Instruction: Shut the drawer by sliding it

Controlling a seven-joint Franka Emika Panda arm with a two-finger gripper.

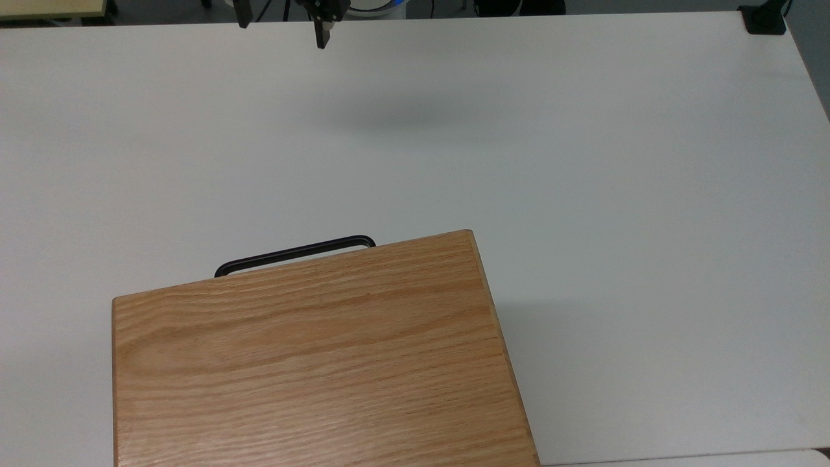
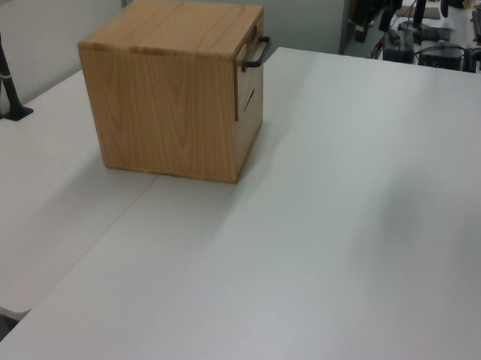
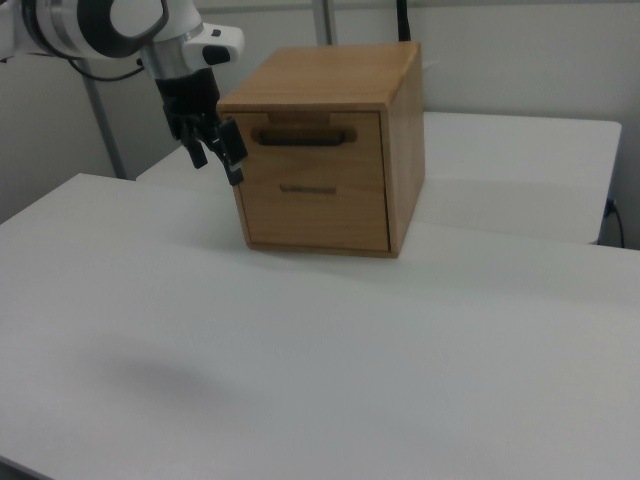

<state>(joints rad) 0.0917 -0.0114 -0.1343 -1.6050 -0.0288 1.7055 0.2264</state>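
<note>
You can see the drawer (image 3: 316, 178), a light wood box front with 1 long thin black bar handle (image 3: 302, 137), pushed in flat with its wooden case. The gripper (image 3: 213, 153) hangs apart, at the right view's left.

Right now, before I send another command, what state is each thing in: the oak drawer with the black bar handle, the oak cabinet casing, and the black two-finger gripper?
Light oak drawer with black bar handle: pushed in, front close against the casing.
Oak cabinet casing: upright on the white table, turned at a slight angle in the top view.
Black two-finger gripper: open, holding nothing, in the air clear of the handle.
</note>
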